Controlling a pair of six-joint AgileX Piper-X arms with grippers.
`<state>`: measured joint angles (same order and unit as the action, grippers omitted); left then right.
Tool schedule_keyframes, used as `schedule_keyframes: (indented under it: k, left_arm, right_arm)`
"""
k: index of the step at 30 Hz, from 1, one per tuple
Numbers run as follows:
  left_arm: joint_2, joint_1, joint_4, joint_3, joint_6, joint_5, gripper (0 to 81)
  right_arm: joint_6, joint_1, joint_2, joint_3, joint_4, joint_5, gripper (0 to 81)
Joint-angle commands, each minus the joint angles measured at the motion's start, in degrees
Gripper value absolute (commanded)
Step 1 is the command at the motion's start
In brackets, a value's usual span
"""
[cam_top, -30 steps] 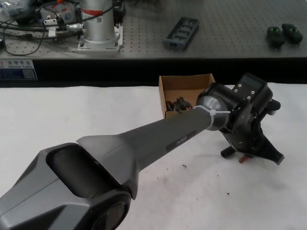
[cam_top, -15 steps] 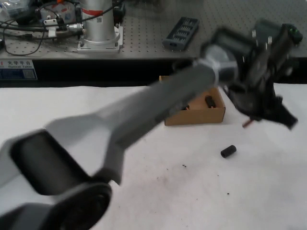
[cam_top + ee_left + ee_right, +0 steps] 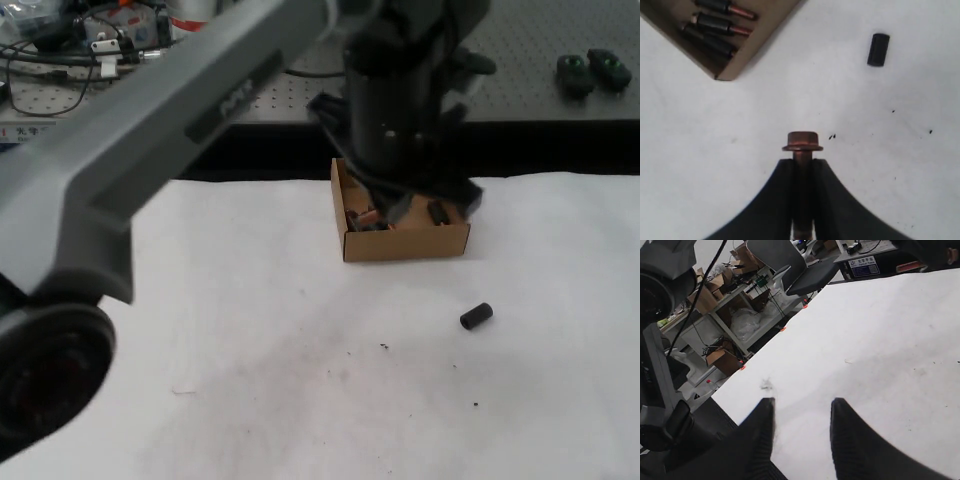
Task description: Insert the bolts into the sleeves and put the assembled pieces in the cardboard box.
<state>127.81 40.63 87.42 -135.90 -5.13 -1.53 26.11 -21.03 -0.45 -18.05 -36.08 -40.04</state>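
Left wrist view: the left gripper (image 3: 802, 165) has its two fingers (image 3: 775, 205) pressed together on the shank of a copper-coloured bolt (image 3: 802, 142). The shank runs back between the fingers, and the flanged head stands just beyond their tips. Under the bolt lies the white cover (image 3: 695, 150) of the bench. Beyond the head and well apart from it, one loose black sleeve (image 3: 878, 49) lies on its side on the cover. To the other side of the bolt's line is a corner of the cardboard box (image 3: 757, 42). Inside it lie assembled pieces (image 3: 715, 22), black sleeves with copper ends protruding.

High view: the left arm (image 3: 200, 100) crosses the bench, and its wrist hangs over the rear part of the box. The loose sleeve lies on the cover nearer the camera than the box, apart from it and towards the right.

Right wrist view: the right gripper (image 3: 802, 412) has its fingers (image 3: 760, 440) spread apart with nothing between them. It hangs above the cover, near the bench edge.
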Motion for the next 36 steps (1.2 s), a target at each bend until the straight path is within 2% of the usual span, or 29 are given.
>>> schedule_keyframes:
  k: [1,7,17,23,29,36]
  left_arm:
    - [-4.0,0.2,1.6,3.2,-1.5,1.5,0.6]
    - [-12.4,0.3,1.4,15.5,-1.4,1.2,0.6]
    - [-35.2,0.4,-26.0,56.2,0.2,1.5,0.6]
    - [-42.2,0.4,-38.1,76.7,1.2,2.2,0.6]
    - [-42.9,0.4,-45.4,87.4,3.1,2.0,0.6]
    - [-42.9,0.4,-54.2,92.7,3.9,1.5,0.6]
  right_arm:
    - [-0.4,0.2,0.4,0.0,0.7,-0.9,28.6]
    - [-0.4,0.2,0.4,0.0,0.7,-1.0,28.6]
    - [-0.4,0.2,0.4,0.0,0.7,-2.1,28.6]
    - [-0.4,0.2,0.4,0.0,0.7,-2.1,28.6]
    - [-0.4,0.2,0.4,0.0,0.7,-2.1,28.6]
    - [-0.4,0.2,0.4,0.0,0.7,-2.1,28.6]
